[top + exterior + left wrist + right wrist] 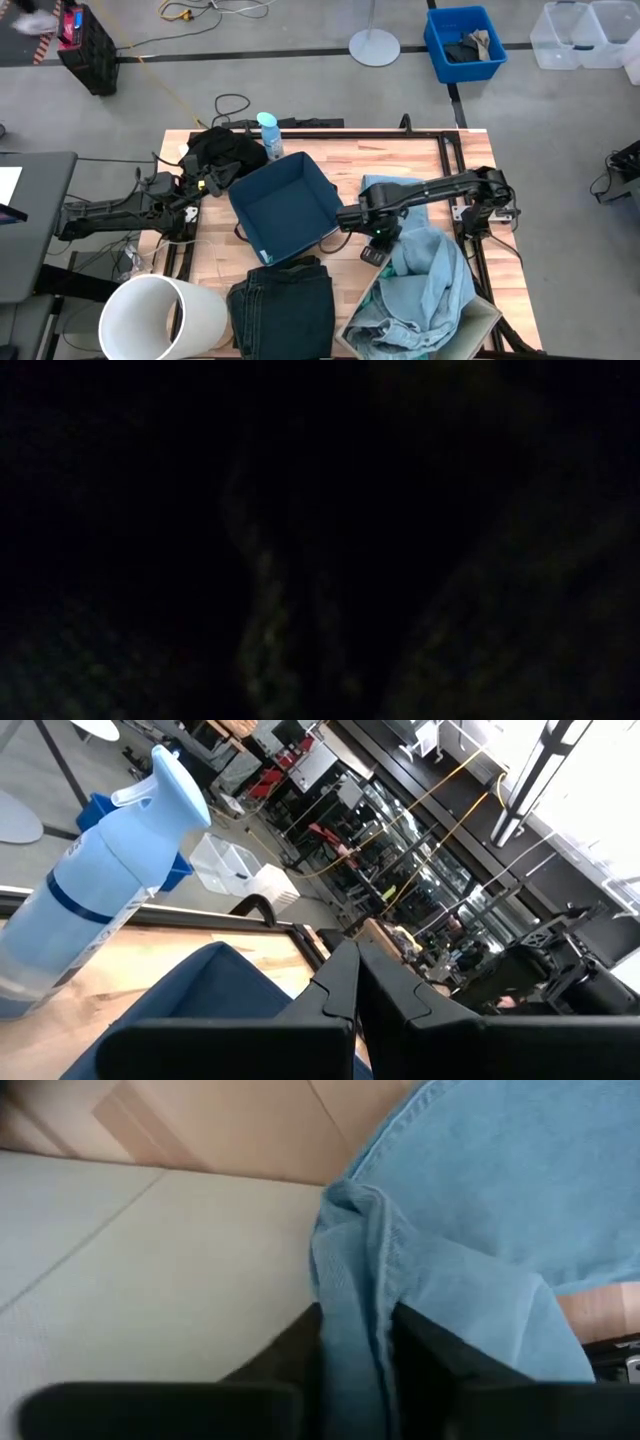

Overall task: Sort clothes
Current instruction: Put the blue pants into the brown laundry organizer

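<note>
The pale blue denim jeans (425,285) lie crumpled at the near right, partly over a grey-beige fabric bin (480,315). My right gripper (376,243) is at their left edge, shut on them (355,1330). The dark navy jeans (282,305) lie folded at the table's near edge. The black garment (222,150) lies heaped at the far left. My left gripper (210,182) is just beside its near edge, shut and empty in the left wrist view (355,985). A strip of light blue cloth (383,183) shows beyond my right arm. The low view is dark. My right gripper pinches a raised fold of the pale blue denim (352,1270) between its two fingers, coming at it from above. The fold stands up between the fingers. The rest of the jeans lies on the table and the grey-beige bin (150,1280).
A navy fabric bin (285,205) stands open at the table's middle, between the two arms. A pale blue spray bottle (268,135) stands at the far edge. A white bucket (160,315) lies at the near left corner. A blue plastic crate (465,45) stands on the floor beyond.
</note>
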Robot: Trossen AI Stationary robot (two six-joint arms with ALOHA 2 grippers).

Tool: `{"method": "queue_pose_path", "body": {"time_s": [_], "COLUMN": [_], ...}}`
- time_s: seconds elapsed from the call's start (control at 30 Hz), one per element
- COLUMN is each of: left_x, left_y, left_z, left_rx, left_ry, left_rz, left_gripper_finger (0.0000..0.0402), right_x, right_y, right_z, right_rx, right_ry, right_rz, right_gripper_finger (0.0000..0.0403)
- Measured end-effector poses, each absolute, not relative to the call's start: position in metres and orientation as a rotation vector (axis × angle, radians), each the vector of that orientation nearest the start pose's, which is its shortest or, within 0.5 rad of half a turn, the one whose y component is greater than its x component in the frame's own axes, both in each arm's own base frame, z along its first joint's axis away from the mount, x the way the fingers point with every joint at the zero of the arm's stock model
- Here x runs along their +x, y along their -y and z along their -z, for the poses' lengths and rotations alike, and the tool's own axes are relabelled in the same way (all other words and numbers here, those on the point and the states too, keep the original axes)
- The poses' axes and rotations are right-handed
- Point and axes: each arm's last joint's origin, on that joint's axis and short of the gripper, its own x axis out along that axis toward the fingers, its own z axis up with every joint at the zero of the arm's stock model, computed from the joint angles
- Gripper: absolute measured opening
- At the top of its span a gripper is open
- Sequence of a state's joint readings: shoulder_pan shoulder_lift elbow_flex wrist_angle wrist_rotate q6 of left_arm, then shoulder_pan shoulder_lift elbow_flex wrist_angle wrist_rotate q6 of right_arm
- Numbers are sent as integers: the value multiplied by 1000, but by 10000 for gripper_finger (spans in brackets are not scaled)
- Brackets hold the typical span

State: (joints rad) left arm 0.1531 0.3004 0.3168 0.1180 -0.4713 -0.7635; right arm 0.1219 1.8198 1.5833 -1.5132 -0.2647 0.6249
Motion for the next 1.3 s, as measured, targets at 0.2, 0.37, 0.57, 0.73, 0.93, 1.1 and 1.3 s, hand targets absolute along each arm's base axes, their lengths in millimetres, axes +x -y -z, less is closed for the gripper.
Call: {"method": "queue_pose_path", "body": {"time_s": [0.2, 0.37, 0.57, 0.73, 0.93, 1.1, 1.3], "left_x": [101, 101, 101, 101, 101, 101, 101], "left_y": [-29, -29, -29, -29, -29, -29, -29], "left_z": [-258, -258, -258, -258, -258, -258, -258], "left_rx": [-759, -759, -759, -759, -758, -759, -758], "left_ry": [367, 366, 366, 366, 366, 366, 366], "left_rz": [-542, -542, -542, -542, -542, -542, -542], "left_gripper_finger": [0, 0, 0, 0, 0, 0, 0], "right_x": [316, 316, 308, 290, 266, 246, 225], "right_y": [-41, -36, -25, -20, -15, -15, -16], "right_z": [-268, -281, -313, -341, -368, -388, -410], "right_rx": [563, 497, 508, 536, 579, 600, 622], "right_ry": [-1795, -1741, -1573, -1416, -1247, -1090, -896], "right_rz": [312, 397, 509, 612, 697, 752, 758], "right_gripper_finger": [16, 22, 14, 14, 14, 14, 14]}}
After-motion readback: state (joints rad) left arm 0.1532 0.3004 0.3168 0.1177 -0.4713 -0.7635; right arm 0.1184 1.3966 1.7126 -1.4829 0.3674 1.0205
